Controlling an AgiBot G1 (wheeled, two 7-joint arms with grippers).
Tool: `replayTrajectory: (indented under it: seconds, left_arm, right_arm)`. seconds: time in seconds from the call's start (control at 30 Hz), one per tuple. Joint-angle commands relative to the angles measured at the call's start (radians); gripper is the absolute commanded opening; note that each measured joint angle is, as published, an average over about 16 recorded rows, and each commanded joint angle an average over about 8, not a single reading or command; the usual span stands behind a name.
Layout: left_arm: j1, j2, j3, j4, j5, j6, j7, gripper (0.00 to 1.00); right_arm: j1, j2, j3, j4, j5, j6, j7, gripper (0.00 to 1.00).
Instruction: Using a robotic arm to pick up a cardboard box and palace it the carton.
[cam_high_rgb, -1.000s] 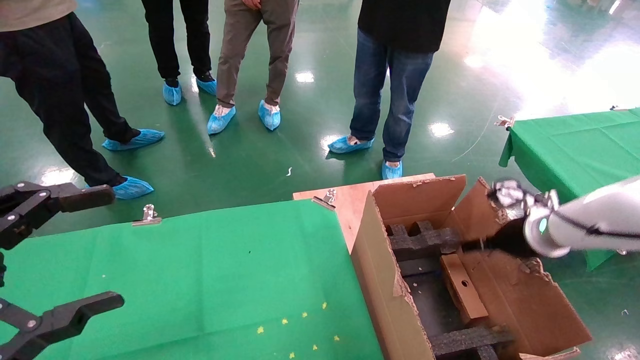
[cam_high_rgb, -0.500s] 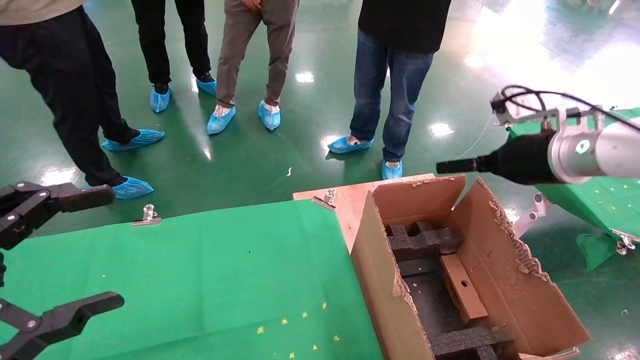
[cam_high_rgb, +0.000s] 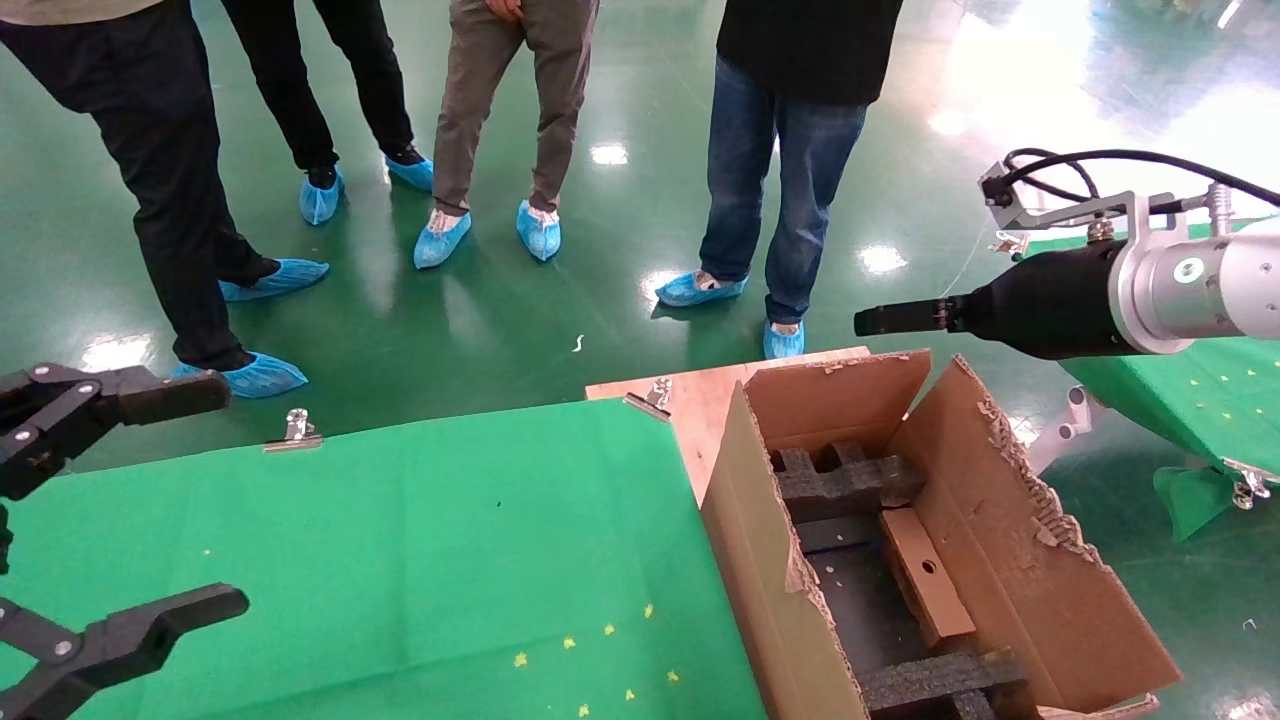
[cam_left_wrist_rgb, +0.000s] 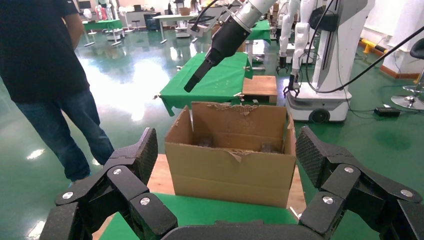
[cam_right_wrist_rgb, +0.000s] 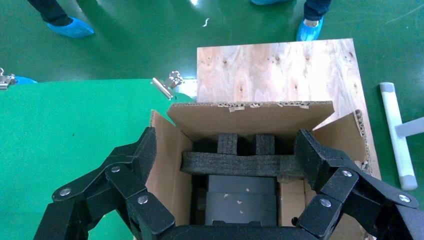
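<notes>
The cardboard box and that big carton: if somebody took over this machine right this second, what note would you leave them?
Right gripper: jaws open, empty, held in the air above the carton's far edge.
Left gripper: jaws open, empty, parked over the green table.
Cardboard box: lying inside the carton along its right wall, between the black foam inserts.
Done: the box is in the carton.
Left: nothing more on the box, as far as shows; probably just park the right arm.

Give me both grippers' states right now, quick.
Left gripper: open, empty, parked over the green table.
Right gripper: open, empty, raised above the carton; the cardboard box lies inside.
</notes>
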Motion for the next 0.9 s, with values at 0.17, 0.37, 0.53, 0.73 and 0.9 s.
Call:
replayTrajectory:
  seconds: [0.17, 0.37, 0.53, 0.73, 0.9]
  left_arm:
    - [0.000, 0.000, 0.000, 0.000, 0.000, 0.000, 0.000, 1.00]
    - [0.000, 0.000, 0.000, 0.000, 0.000, 0.000, 0.000, 1.00]
    - [0.000, 0.000, 0.000, 0.000, 0.000, 0.000, 0.000, 1.00]
    - [0.000, 0.000, 0.000, 0.000, 0.000, 0.000, 0.000, 1.00]
    - [0.000, 0.000, 0.000, 0.000, 0.000, 0.000, 0.000, 1.00]
  right_arm:
    - [-0.037, -0.009, 0.034, -0.006, 0.013, -0.010, -0.036, 1.00]
    - [-0.138, -0.028, 0.171, -0.010, 0.090, -0.073, -0.184, 1.00]
    - [-0.230, -0.046, 0.294, -0.015, 0.159, -0.128, -0.316, 1.00]
    - [-0.339, -0.068, 0.440, -0.020, 0.241, -0.195, -0.474, 1.00]
    - [-0.431, -0.086, 0.562, -0.024, 0.309, -0.250, -0.606, 1.00]
